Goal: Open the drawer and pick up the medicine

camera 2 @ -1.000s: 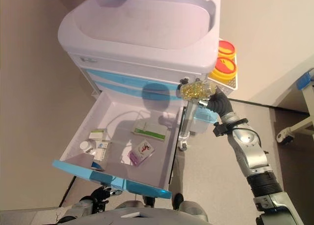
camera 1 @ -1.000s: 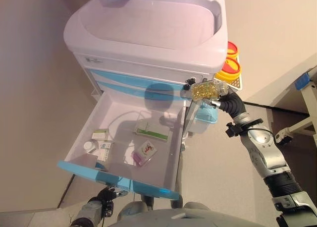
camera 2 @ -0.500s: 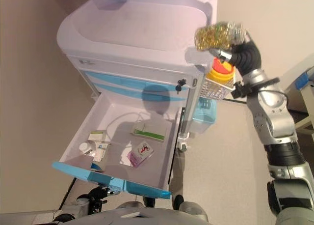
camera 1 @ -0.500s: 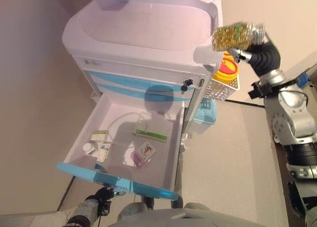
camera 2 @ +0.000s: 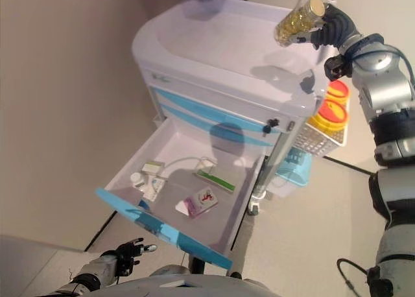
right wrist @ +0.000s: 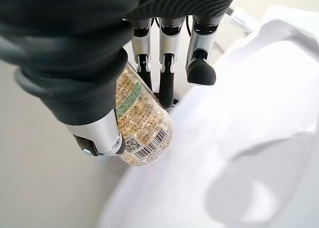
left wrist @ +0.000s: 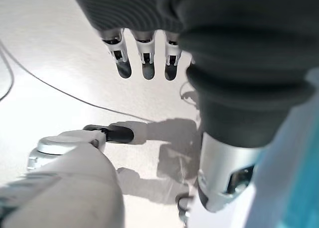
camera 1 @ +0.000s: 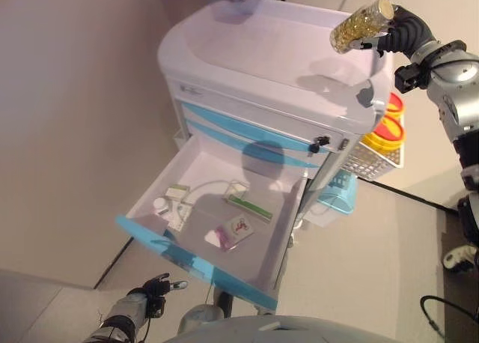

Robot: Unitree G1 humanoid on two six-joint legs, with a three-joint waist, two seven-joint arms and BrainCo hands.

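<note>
My right hand (camera 1: 404, 30) is shut on the medicine, a clear bottle of yellow capsules (camera 1: 361, 25), and holds it on its side above the back right of the white cart's top (camera 1: 269, 51). In the right wrist view the bottle (right wrist: 142, 126) sits between thumb and fingers (right wrist: 167, 83). The cart's drawer with the blue front (camera 1: 179, 255) stands pulled out. Inside lie a green-and-white box (camera 1: 247, 206), a pink box (camera 1: 233, 233), a small white bottle (camera 1: 160, 205) and small boxes (camera 1: 177, 193). My left hand (camera 1: 153, 290) hangs low by the floor, open and empty, its fingers (left wrist: 144, 63) straight.
A wire basket (camera 1: 367, 159) with yellow-and-red containers (camera 1: 385, 129) hangs on the cart's right side. A light blue bin (camera 1: 337, 201) stands below it. A wall runs along the left. Two shut blue-striped drawers (camera 1: 247, 133) sit above the open one.
My right hand has lifted the bottle from beside the cart's front right corner up over the cart's top. The camera has shifted, so the cart now shows further right.
</note>
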